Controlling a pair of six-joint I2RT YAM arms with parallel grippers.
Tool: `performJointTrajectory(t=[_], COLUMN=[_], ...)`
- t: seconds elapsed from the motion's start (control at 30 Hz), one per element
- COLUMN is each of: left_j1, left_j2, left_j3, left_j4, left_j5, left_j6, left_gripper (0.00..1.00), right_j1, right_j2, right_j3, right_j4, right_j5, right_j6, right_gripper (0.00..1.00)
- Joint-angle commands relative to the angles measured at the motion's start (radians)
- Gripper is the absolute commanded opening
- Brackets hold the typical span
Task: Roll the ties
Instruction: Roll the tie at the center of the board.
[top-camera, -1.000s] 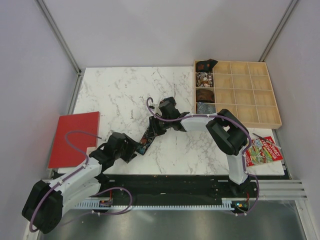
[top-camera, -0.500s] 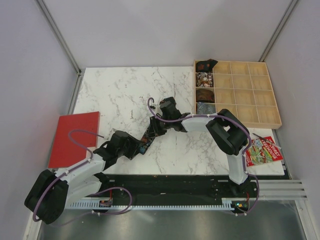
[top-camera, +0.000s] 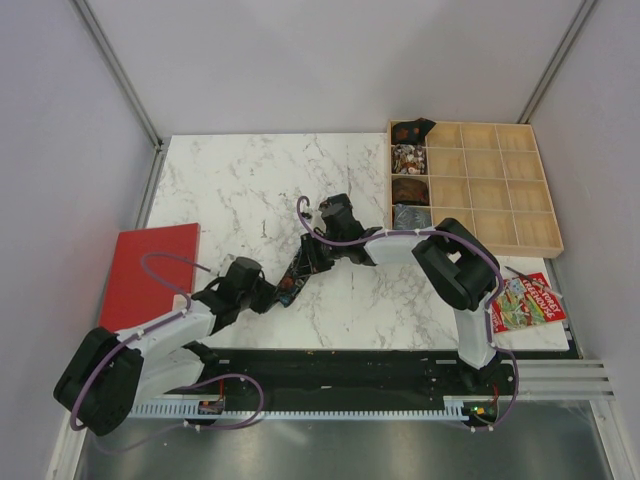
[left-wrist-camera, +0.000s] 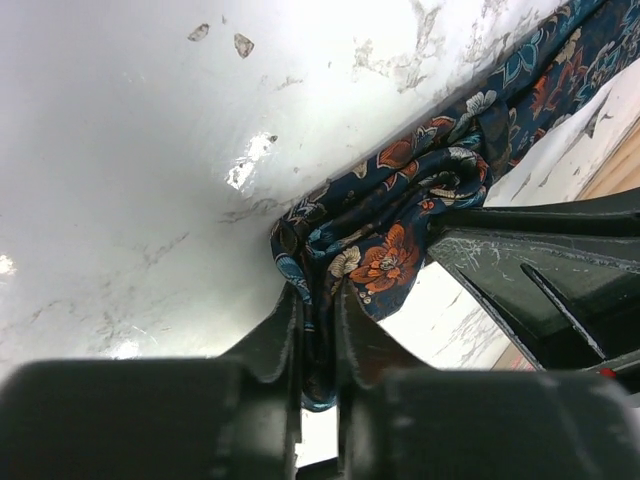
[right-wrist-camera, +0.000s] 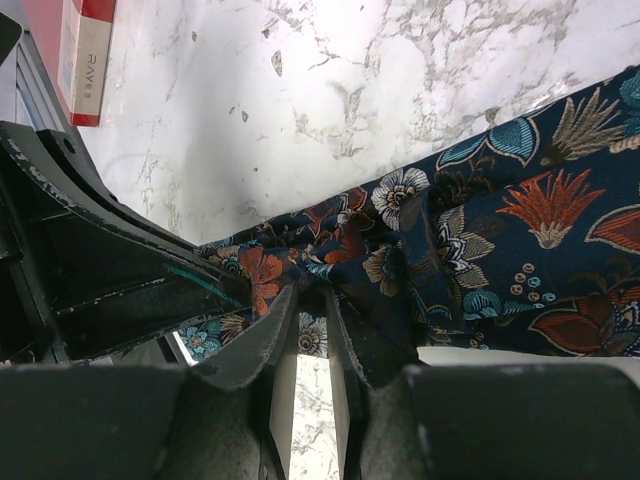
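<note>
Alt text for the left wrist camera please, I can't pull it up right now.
The left gripper, at the bottom of the view, is pinched shut on the bunched end of a dark floral tie lying on the white marble table. The right gripper meets the same bunch from the right.

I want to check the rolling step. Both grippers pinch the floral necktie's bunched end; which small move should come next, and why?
Probably turn the pinched end over once toward the flat length. The left gripper and right gripper both clamp the bunched end of the floral necktie, while the rest lies flat on the marble table.
</note>
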Motion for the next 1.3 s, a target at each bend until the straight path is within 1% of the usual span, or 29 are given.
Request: performJointTrajectory(t=[0.0, 0.03, 0.1, 0.13, 0.2, 0.23, 0.3, 0.33, 0.47, 0.6, 0.7, 0.9, 1.03, 1.27], left_j1=[0.000, 0.000, 0.000, 0.000, 0.002, 0.002, 0.002, 0.002, 0.002, 0.002, 0.002, 0.002, 0.002, 0.002], left_j2=[0.009, -0.012, -0.045, -0.075, -0.097, -0.097, -0.106, -0.115, -0.186, -0.258, -0.266, -0.304, -0.345, -0.367], left_j3=[0.037, 0.050, 0.061, 0.078, 0.101, 0.144, 0.175, 0.193, 0.218, 0.236, 0.261, 0.267, 0.276, 0.282], left_j4=[-0.133, -0.161, -0.219, -0.277, -0.330, -0.423, -0.485, -0.546, -0.637, -0.703, -0.752, -0.796, -0.833, -0.856], left_j5=[-0.024, -0.016, -0.004, -0.001, 0.022, 0.027, 0.035, 0.036, 0.042, 0.042, 0.039, 0.047, 0.044, 0.052], left_j6=[0.073, 0.077, 0.091, 0.099, 0.151, 0.163, 0.199, 0.203, 0.211, 0.214, 0.223, 0.225, 0.226, 0.246], left_gripper=[0.04, 0.02, 0.02, 0.02, 0.02, 0.02, 0.02, 0.02, 0.02, 0.02, 0.02, 0.02, 0.02, 0.02], right_j1=[-0.005, -0.004, -0.005, -0.005, -0.005, -0.005, -0.004, -0.004, 0.004, 0.043, 0.091, 0.180, 0.208, 0.240], right_j2=[0.006, -0.024, -0.069, -0.083, -0.107, -0.130, -0.170, -0.184, -0.238, -0.256, -0.258, -0.181, -0.135, -0.074], right_j3=[-0.024, -0.013, 0.010, 0.037, 0.063, 0.083, 0.090, 0.086, 0.070, 0.067, 0.059, 0.088, 0.113, 0.148], right_j4=[-0.135, -0.139, -0.175, -0.190, -0.231, -0.244, -0.264, -0.267, -0.288, -0.314, -0.316, -0.311, -0.308, -0.294], right_j5=[0.017, 0.014, 0.014, 0.014, 0.015, 0.015, 0.018, 0.024, 0.080, 0.109, 0.150, 0.201, 0.227, 0.245], right_j6=[-0.013, -0.005, 0.006, 0.009, 0.016, 0.022, 0.036, 0.047, 0.058, 0.061, 0.067, 0.075, 0.079, 0.101], right_gripper=[0.26, 0.28, 0.29, 0.30, 0.34, 0.37, 0.40, 0.42, 0.44, 0.45, 0.45, 0.43, 0.42, 0.41])
